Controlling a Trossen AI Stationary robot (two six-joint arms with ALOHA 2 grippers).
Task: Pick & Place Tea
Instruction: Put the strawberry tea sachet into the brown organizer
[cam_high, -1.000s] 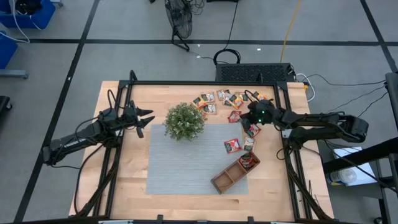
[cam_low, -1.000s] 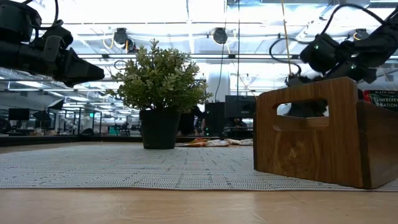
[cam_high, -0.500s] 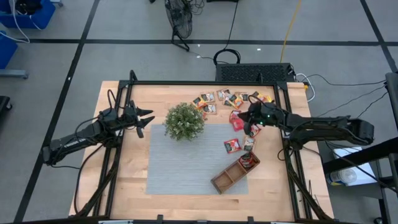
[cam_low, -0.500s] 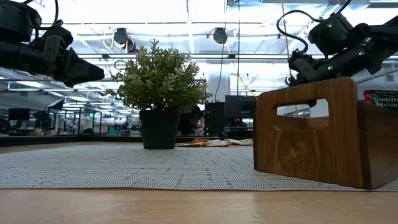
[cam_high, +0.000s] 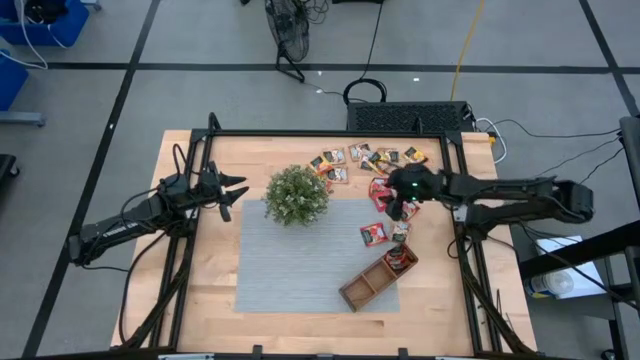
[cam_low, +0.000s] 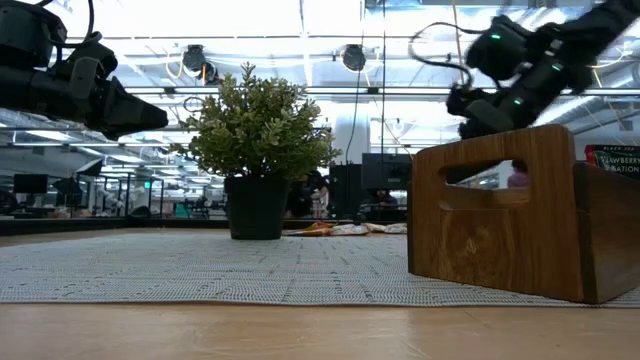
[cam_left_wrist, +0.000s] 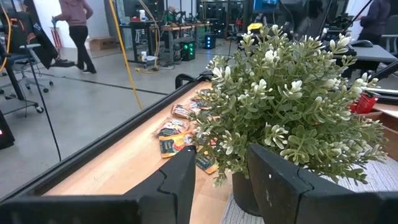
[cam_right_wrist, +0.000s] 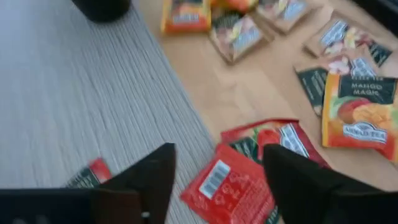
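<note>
Tea sachets (cam_high: 372, 160), small flat red and orange squares, lie scattered on your wooden table (cam_high: 220, 290) right of the green potted plant (cam_high: 296, 195), your left end effector (cam_high: 236, 191) spread empty, your right end effector (cam_high: 393, 203) released above them.

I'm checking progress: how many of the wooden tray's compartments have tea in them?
1. The wooden tray's end compartment, the one nearest the right arm, holds red tea sachets. The other two look bare from above, though a flat sachet could escape notice.
</note>
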